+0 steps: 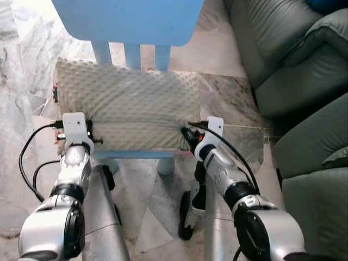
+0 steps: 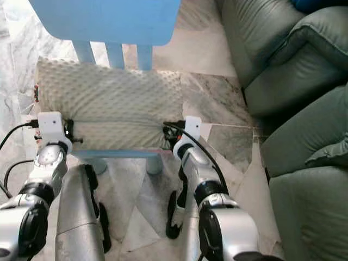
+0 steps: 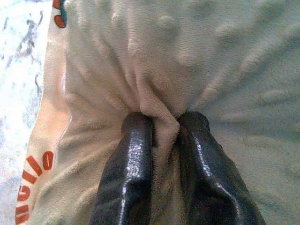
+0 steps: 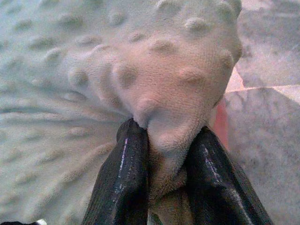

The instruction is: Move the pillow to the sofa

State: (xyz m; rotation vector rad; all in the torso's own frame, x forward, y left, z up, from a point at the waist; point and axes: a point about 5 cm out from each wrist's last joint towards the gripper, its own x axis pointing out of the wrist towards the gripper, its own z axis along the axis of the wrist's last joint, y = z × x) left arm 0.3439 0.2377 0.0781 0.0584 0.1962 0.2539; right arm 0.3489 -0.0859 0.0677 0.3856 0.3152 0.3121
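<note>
A cream pillow [image 1: 128,103] with a dotted, bumpy cover lies across the seat of a small light-blue chair [image 1: 130,19] in front of me. My left gripper [image 3: 163,123] is shut on a pinch of the pillow's fabric at its near left edge. My right gripper [image 4: 164,133] is shut on the pillow's near right corner, the fabric bunched between the black fingers [image 4: 123,173]. Both silver arms reach forward to the pillow's front side. The grey-green sofa [image 1: 296,65] stands to the right.
The chair's blue backrest and slats [image 1: 132,54] rise behind the pillow. The floor is pale marble tile [image 1: 217,92]. Black cables [image 1: 27,157] loop beside my left arm. My legs and feet [image 1: 187,215] show below the arms.
</note>
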